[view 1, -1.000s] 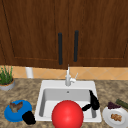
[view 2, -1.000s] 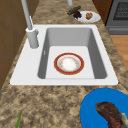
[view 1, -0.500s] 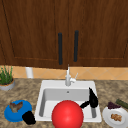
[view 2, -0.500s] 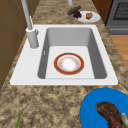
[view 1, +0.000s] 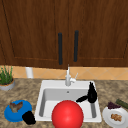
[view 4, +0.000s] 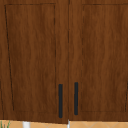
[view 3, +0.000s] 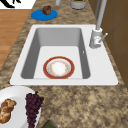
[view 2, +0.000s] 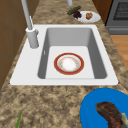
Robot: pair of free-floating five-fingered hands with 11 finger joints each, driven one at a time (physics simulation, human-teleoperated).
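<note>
Red-rimmed plate (view 1: 67, 114) sits in sink (view 1: 43, 86) basin, below and left of right hand (view 1: 91, 93). Right hand hovers over sink's right rim, fingers straight, thumb splayed, nothing held. Judgement: descend slowly, keep clear of faucet (view 1: 68, 78). Left hand (view 1: 28, 117) hangs just beside blue plate (view 1: 10, 114) on bench (view 1: 25, 87); its grip cannot be told. Versus a second ago: right hand stands higher and more upright.

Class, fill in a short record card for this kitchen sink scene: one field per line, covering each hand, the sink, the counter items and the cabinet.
Right hand: the right hand hangs over the sink's right side, fingers straight, holding nothing
Left hand: the left hand sits low by the blue plate, fingers curled, holding nothing
Sink: the white sink holds a red-rimmed plate
Faucet: faucet at the back rim
Right counter: white plate with grapes and bread
Cabinet: wooden doors shut
</note>
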